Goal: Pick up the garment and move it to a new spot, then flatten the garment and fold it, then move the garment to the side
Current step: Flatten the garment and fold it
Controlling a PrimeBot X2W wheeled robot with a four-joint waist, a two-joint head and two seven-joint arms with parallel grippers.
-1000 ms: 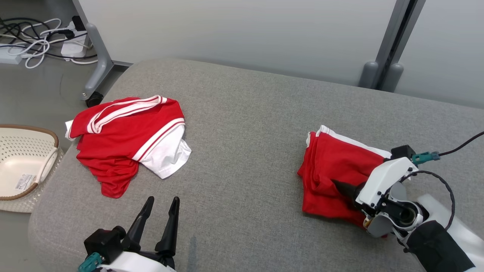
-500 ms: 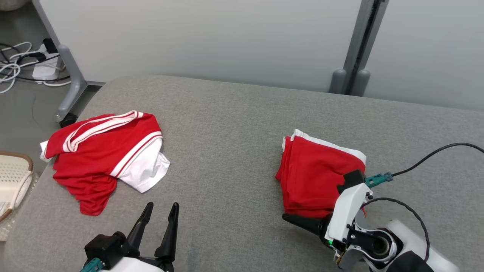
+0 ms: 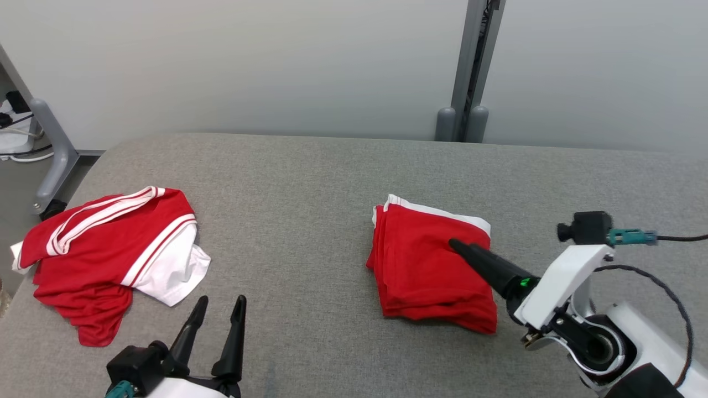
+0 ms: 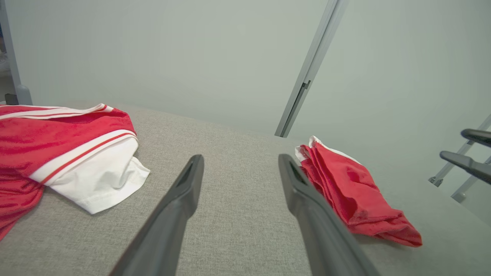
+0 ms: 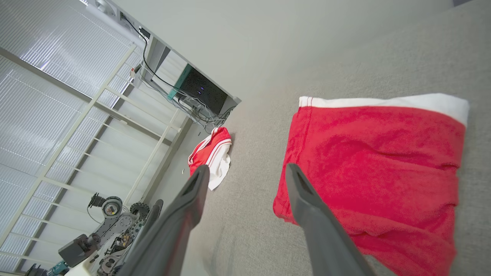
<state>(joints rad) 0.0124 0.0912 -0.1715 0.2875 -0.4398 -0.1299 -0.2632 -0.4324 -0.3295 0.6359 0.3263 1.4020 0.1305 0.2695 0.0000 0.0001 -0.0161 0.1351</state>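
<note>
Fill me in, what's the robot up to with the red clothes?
The right pincer hangs open over a folded red garment on the right of the grey padded surface, gripping nothing. The left pincer is open too, idle near the front edge. A second red and white garment lies crumpled on the left, untouched.

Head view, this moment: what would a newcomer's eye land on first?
The neatly folded red garment right of centre on the grey cushion, with the right claw open and raised over its right side. Next, the crumpled red-and-white garment at the cushion's far left, a bright contrast; the left claw stands open at the lower left.
</note>
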